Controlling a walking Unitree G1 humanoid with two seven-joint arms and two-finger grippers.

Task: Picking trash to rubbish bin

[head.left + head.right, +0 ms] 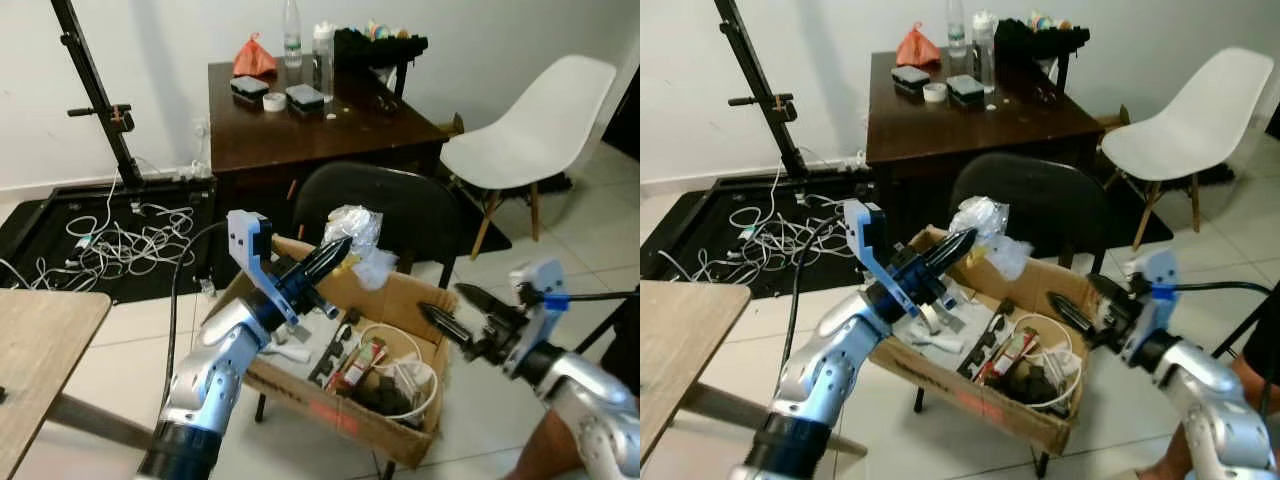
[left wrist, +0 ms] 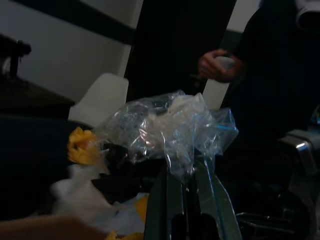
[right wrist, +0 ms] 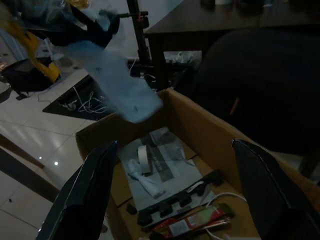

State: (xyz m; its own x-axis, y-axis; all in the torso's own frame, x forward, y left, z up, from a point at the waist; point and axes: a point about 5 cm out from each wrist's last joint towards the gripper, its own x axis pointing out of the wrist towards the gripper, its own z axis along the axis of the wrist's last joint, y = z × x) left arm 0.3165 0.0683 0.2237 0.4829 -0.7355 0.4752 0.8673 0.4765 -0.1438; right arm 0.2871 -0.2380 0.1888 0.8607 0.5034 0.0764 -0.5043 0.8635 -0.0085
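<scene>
Plastic bag (image 2: 175,127) — clenched by left end effector (image 2: 187,172); right end effector (image 3: 175,195) released over cardboard box (image 3: 210,135) — tape roll (image 3: 143,156) inside

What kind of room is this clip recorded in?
Probably a lived-in home room used as a workspace: a dark wooden desk cluttered with bottles, a white shell chair, and tangled cables across the tiled floor.
</scene>
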